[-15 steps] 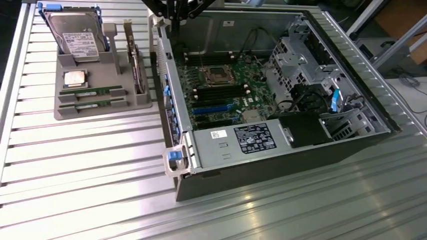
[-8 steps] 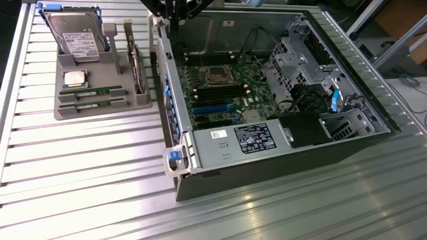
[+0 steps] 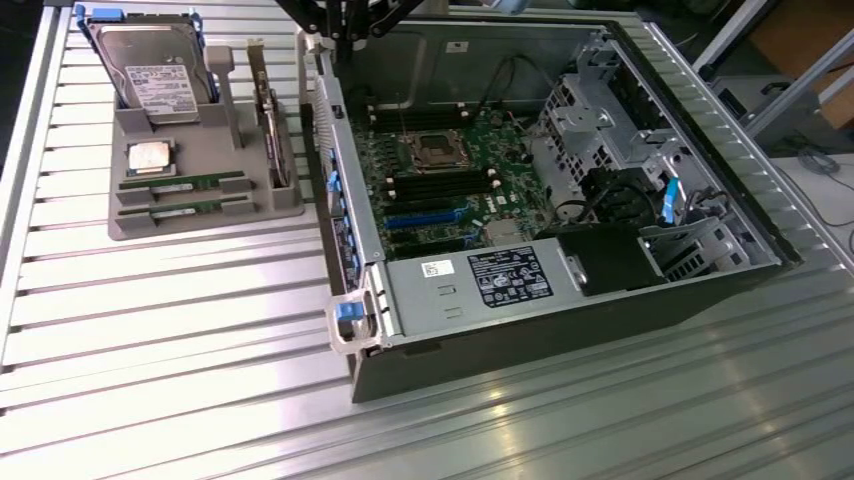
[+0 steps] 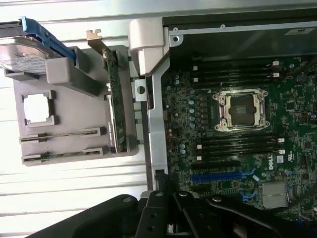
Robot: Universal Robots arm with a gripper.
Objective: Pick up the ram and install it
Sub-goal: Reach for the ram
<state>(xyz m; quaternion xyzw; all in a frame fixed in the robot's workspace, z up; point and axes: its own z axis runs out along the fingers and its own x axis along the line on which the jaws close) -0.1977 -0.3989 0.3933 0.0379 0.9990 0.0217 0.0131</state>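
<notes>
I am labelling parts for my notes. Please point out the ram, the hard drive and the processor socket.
ram (image 3: 184, 182), exterior view: green edge of one stick, mid-length.
hard drive (image 3: 163, 85), exterior view: on its white label.
processor socket (image 4: 242, 110), wrist view: its dark centre.

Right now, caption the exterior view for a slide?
Ram sticks sit in the grey holder beside the open computer case; shut gripper hangs over the case's edge.

I count one open computer case (image 3: 534, 340) on the bench (image 3: 160, 330) and one grey holder (image 3: 200, 225). In that holder are one hard drive (image 3: 158, 70), one silver processor chip (image 3: 148, 158), two ram sticks (image 3: 183, 182) and one upright card (image 3: 274, 130).
</notes>
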